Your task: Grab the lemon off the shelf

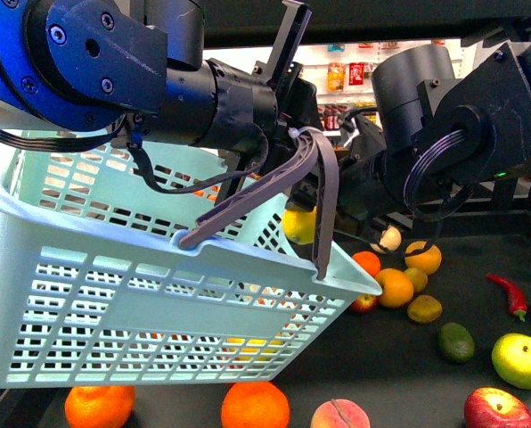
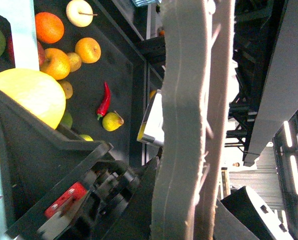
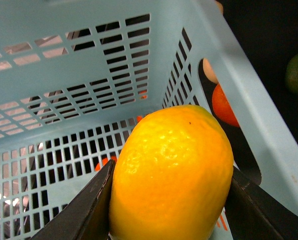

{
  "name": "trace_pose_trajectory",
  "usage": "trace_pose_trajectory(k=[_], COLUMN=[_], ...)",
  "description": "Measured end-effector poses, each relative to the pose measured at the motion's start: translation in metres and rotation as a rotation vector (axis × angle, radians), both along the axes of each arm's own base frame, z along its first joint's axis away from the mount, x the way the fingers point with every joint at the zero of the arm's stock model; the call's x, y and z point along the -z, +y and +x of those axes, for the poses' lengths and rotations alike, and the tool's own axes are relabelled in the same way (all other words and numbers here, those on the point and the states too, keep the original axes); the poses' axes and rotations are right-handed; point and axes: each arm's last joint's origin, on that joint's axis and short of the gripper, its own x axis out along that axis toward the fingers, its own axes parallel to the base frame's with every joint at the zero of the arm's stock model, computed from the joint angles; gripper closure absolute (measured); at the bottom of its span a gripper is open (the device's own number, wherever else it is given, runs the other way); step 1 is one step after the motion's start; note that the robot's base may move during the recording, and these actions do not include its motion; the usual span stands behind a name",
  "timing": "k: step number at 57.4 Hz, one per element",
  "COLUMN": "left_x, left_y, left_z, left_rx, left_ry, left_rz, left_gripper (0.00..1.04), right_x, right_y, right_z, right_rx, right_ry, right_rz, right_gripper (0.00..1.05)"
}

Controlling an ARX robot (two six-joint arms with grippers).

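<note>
the right claw [image 3: 171, 202] is gripping the lemon [image 3: 171, 175], its two black fingers [image 3: 84, 215] spread only as wide as the fruit and pressing on opposite sides of it. from the wrist camera the lemon is hanging over the inside of the pale blue basket [image 3: 64, 60], close to one corner and not touching the slotted walls.

from the front, the lemon [image 1: 299, 225] is showing as a yellow patch at about 2 o'clock from the basket's [image 1: 159, 303] middle, just inside its right end and under the right arm. it is being held clear of the black tray of the shelf [image 1: 479, 294].

the left claw [image 1: 292, 125] is carrying the basket by its grey handles [image 1: 248, 201], which are looping up to it at 12 o'clock, and the basket is hanging tilted. i cannot tell how far that claw is open, as the handles [image 2: 184, 125] are filling its wrist view.

on the shelf, two oranges [image 1: 255, 406] and a peach [image 1: 339, 415] are lying at 6 o'clock below the basket. a red apple [image 1: 499, 408] is lying at 5 o'clock. an avocado [image 1: 456, 342] is lying at 4 o'clock, and a red chilli [image 1: 508, 294] at 3 o'clock.
</note>
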Motion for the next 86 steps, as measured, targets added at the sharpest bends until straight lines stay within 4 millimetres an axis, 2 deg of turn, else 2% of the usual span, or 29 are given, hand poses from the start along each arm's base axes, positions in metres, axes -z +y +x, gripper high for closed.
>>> trace_pose_trajectory(k=[5,15,25,34,38,41,45,47,52,59,66,75,82,86], left_x=[0.000,0.000,0.000,0.000,0.000,0.000,0.000,0.000,0.000,0.000,0.000,0.000,0.000,0.000], left_y=[0.000,0.000,0.000,0.000,0.000,0.000,0.000,0.000,-0.001,0.000,0.000,0.000,0.000,0.000], left_z=[0.000,0.000,0.000,0.000,0.000,0.000,0.000,0.000,0.000,0.000,0.000,0.000,0.000,0.000], left_rx=[-0.001,0.001,0.001,-0.002,-0.004,-0.003,-0.001,-0.001,0.003,-0.002,-0.004,-0.002,0.000,0.000], left_ry=[0.000,0.001,0.002,0.002,0.002,0.002,0.001,0.001,0.006,0.005,0.005,0.006,0.005,0.006], left_rz=[0.000,-0.001,-0.002,0.000,-0.001,-0.001,0.001,0.000,-0.005,-0.004,-0.004,-0.005,-0.005,-0.005], left_gripper=[0.96,0.96,0.96,0.96,0.96,0.96,0.96,0.96,0.96,0.96,0.96,0.96,0.96,0.96], right_x=[0.001,0.002,-0.008,-0.042,-0.059,-0.065,-0.069,-0.069,-0.058,-0.039,-0.027,-0.021,-0.002,0.008], right_y=[0.002,-0.002,-0.027,-0.078,-0.105,-0.116,-0.121,-0.122,-0.120,-0.117,-0.112,-0.107,-0.107,-0.108], right_z=[-0.001,-0.002,-0.009,-0.031,-0.056,-0.076,-0.106,-0.127,-0.191,-0.250,-0.291,-0.328,-0.354,-0.361], right_rx=[-0.013,-0.006,0.104,0.319,0.424,0.474,0.498,0.514,0.549,0.594,0.619,0.661,0.383,0.347], right_ry=[-0.002,-0.015,-0.068,-0.216,-0.308,-0.356,-0.411,-0.442,-0.464,-0.437,-0.426,-0.443,-0.538,-0.571], right_rz=[0.006,0.012,-0.041,-0.165,-0.251,-0.300,-0.356,-0.395,-0.476,-0.553,-0.614,-0.645,-0.524,-0.495], right_gripper=[0.29,0.07,0.07,0.07,0.07,0.07,0.07,0.07,0.07,0.07,0.07,0.08,0.28,0.41])
